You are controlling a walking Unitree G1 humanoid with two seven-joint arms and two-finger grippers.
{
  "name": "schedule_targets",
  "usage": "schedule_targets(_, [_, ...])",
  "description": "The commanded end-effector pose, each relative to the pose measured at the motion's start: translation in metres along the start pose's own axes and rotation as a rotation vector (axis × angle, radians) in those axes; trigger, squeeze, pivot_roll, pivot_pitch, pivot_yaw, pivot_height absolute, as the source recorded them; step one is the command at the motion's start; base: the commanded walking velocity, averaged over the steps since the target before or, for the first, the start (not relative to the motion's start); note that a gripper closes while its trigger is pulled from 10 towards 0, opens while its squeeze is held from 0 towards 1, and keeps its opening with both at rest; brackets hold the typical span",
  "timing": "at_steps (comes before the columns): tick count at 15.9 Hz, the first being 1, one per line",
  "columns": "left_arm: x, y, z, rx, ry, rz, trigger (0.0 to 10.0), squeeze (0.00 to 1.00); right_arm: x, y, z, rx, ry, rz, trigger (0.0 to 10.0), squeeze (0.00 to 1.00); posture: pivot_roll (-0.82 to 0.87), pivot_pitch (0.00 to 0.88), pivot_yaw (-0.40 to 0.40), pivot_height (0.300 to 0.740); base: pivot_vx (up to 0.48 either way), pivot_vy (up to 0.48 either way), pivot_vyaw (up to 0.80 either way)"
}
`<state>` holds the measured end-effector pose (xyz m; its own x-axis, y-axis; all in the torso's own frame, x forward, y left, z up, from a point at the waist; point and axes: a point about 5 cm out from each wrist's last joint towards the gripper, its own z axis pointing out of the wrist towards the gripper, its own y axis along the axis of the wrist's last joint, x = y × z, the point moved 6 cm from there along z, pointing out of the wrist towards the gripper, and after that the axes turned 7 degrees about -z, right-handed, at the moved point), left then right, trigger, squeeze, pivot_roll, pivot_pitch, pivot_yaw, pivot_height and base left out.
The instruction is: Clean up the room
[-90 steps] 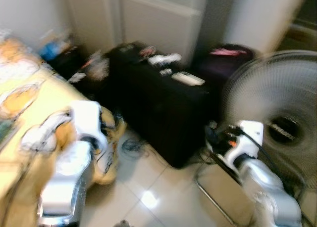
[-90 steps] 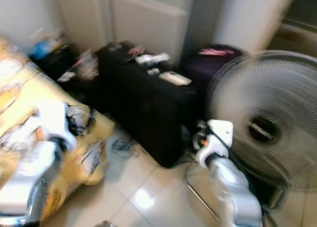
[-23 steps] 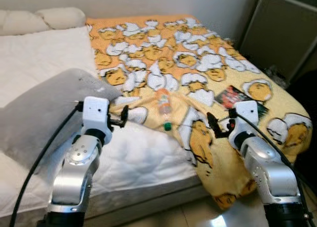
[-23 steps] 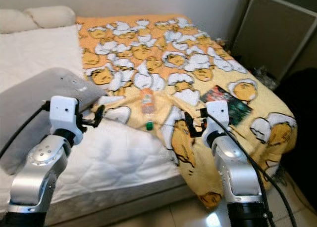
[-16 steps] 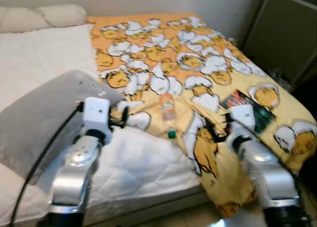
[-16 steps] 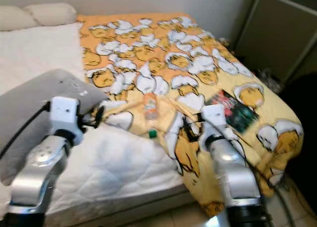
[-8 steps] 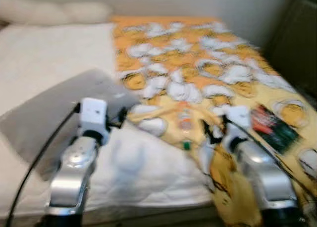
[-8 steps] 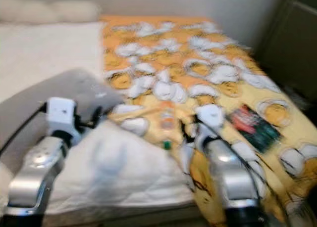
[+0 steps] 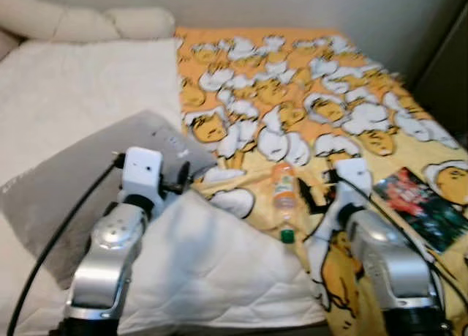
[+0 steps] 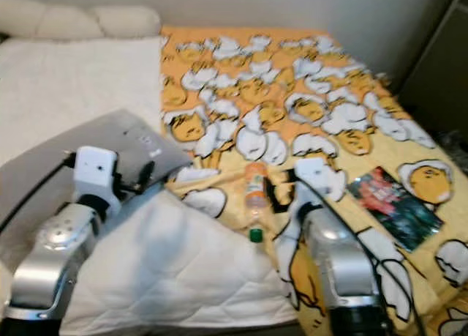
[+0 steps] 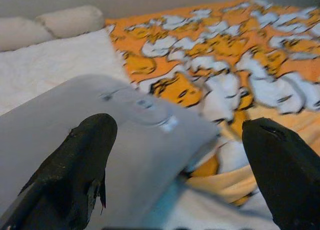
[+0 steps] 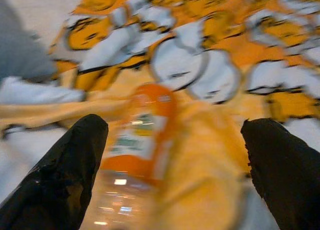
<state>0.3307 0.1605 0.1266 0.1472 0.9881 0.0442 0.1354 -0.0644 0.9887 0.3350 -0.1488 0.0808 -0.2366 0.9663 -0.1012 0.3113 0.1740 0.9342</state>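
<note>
Bed [image 9: 66,102], patterned blanket [image 9: 307,94], bottle [image 9: 283,192]

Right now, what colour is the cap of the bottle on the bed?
Green; the cap on the bottle shows best in the right eye view.

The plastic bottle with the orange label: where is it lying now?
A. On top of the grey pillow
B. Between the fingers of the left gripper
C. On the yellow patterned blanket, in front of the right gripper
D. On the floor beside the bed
C. The plastic bottle lies on the yellow patterned blanket, just ahead of the open right gripper; the right wrist view shows it between and beyond the fingers, not gripped.
</note>
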Motion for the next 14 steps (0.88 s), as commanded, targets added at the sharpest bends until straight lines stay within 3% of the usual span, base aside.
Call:
schedule_targets(1, [-0.007,0.005,0.001,-0.009,-0.026,0.011,10.0,0.0,-0.005,-0.001,0.0,0.011,-0.006,0.003,10.0,0.0,-0.12,0.0,-0.032,0.74,0.0,0.0,0.0])
schedule_targets(2, [-0.017,0.006,0.0,0.006,-0.108,0.055,10.0,0.0,0.001,0.001,0.004,0.035,0.02,0.026,10.0,1.0,-0.15,0.0,-0.011,0.74,0.0,0.0,0.0])
schedule_targets(5, [-0.037,0.008,-0.006,0.066,-0.297,0.136,10.0,0.0,0.012,-0.002,0.022,0.117,0.055,0.027,10.0,1.0,-0.15,0.0,-0.003,0.74,0.0,0.0,0.0])
schedule_targets(7, [-0.044,0.013,-0.013,0.079,-0.384,0.139,10.0,0.0,0.016,-0.004,0.035,0.154,0.056,0.011,10.0,1.0,-0.15,0.0,0.0,0.74,0.0,0.0,0.0])
schedule_targets(10, [-0.059,0.003,-0.036,0.163,-0.581,0.209,10.0,0.0,0.025,-0.02,0.067,0.293,0.068,0.008,10.0,1.0,-0.12,0.0,-0.005,0.74,0.0,0.0,0.0])
schedule_targets(14, [-0.061,0.002,-0.039,0.19,-0.601,0.232,10.0,0.0,0.036,-0.017,0.079,0.316,0.093,0.068,10.0,1.0,-0.1,0.004,-0.016,0.74,0.0,0.0,0.0])
